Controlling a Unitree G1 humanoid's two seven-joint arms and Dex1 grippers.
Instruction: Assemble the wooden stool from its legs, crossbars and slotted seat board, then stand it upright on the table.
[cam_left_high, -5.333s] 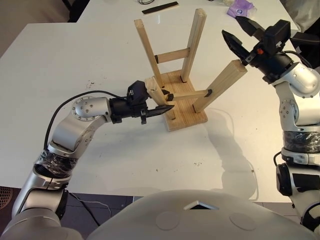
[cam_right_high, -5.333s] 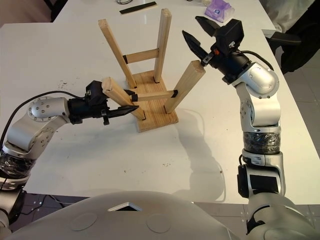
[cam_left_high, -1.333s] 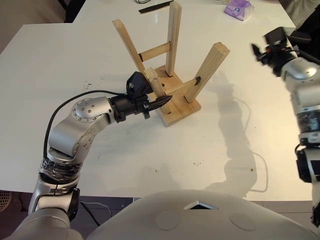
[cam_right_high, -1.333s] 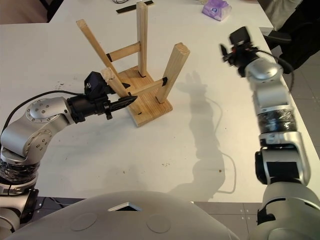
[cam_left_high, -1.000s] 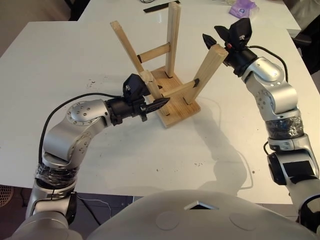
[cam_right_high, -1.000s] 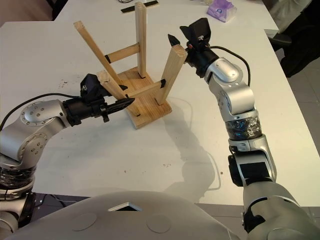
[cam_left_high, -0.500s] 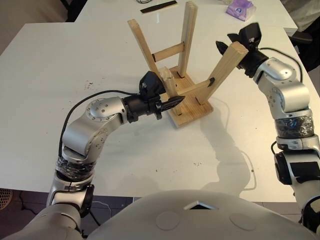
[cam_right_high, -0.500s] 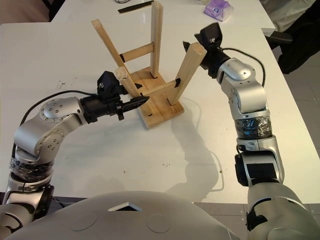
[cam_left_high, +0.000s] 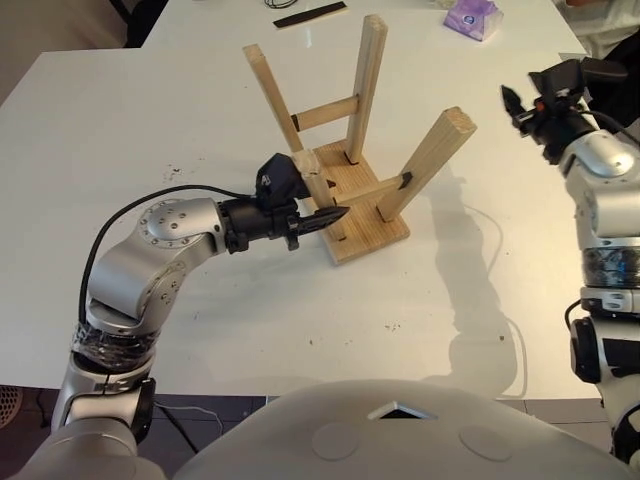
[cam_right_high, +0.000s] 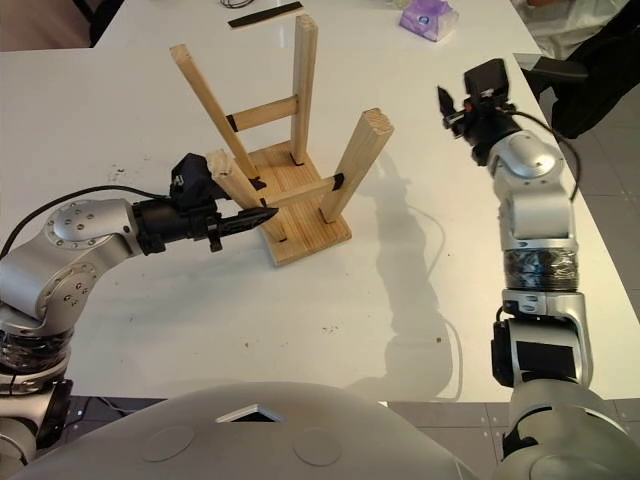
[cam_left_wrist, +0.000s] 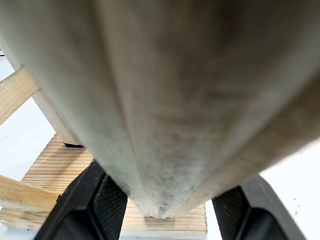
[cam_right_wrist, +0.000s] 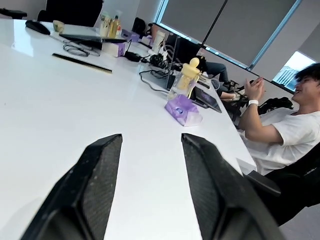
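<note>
Left eye view: stool (cam_left_high: 352, 150) sits inverted, seat board (cam_left_high: 372, 236) flat on the table (cam_left_high: 180, 90), all four legs pointing up. Left gripper (cam_left_high: 335, 213) pinches the short near leg (cam_left_high: 318, 185) about midway up; the left wrist view has the wood wedged between its pads (cam_left_wrist: 107, 205). The seat board lies well below its fingertips. The near crossbar (cam_left_high: 370, 188) runs from the held leg past the tips to the thick leaning leg (cam_left_high: 430, 162). That leg tilts outward, toward the right gripper (cam_right_wrist: 150, 140), which hangs raised and well apart from it, fingers spread, nothing between them. The far crossbar (cam_left_high: 325, 110) and its two legs stand beyond the left gripper's tips. Judgement: joints are in but not square, so seating the leaning leg looks like the step in hand. Keep the left clamp firm as an anchor. Bring the right gripper over the leaning leg's top end, close on it, and ease it upright. Then press along the leg's own line into the board. A sideways shove risks popping the near crossbar out or skidding the board.
</note>
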